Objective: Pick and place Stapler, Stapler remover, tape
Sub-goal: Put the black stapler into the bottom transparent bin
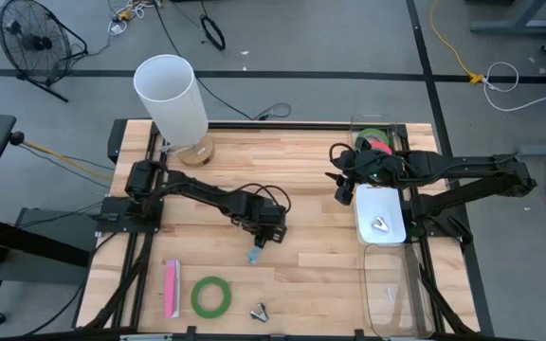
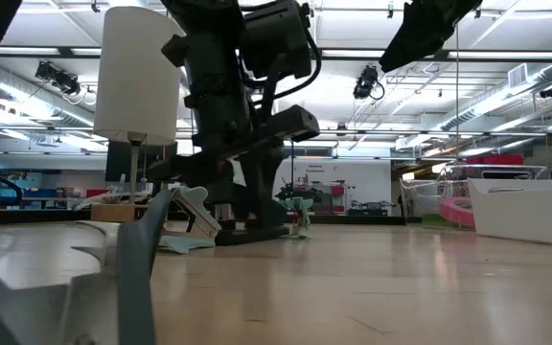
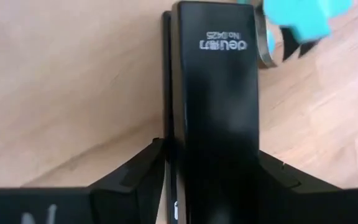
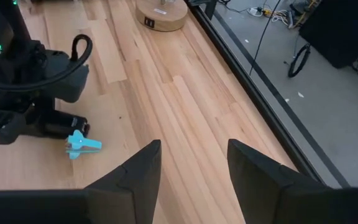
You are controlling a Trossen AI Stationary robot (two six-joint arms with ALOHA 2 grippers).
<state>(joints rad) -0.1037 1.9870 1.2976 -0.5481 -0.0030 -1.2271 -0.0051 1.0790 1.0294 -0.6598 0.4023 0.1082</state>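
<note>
the stapler (image 3: 213, 106) is a black, glossy, rigid bar. it lies between the two fingers (image 3: 129, 180) of the left gripper (image 1: 265, 230), which close against its long sides near one end; the rest of the body projects forward past the fingertips. judged from this view, the fingers are still closing on it at a moderate width. whether it rests on the table (image 1: 320, 161) or is lifted clear cannot be told.

handling, as a judgement: the stapler is stiff and fairly heavy for its size, with smooth painted sides that may slip. a grip near one end lets the free end sag or swing; a hold nearer the middle of the body would balance it better.

just beyond the fingertips lies a turquoise staple remover (image 1: 255, 254), near the stapler's far end. further out from the fingers, a green tape roll (image 1: 211, 296) lies flat, with a pink flat item (image 1: 171, 287) beside it and a small metal clip (image 1: 260, 312) on its other side.

the right gripper (image 1: 341, 183) waits well apart, above a white tray (image 1: 393, 225); its fingers (image 4: 138, 171) stand partly open and hold nothing. a bin behind it holds green and pink tape rolls (image 1: 373, 142).
</note>
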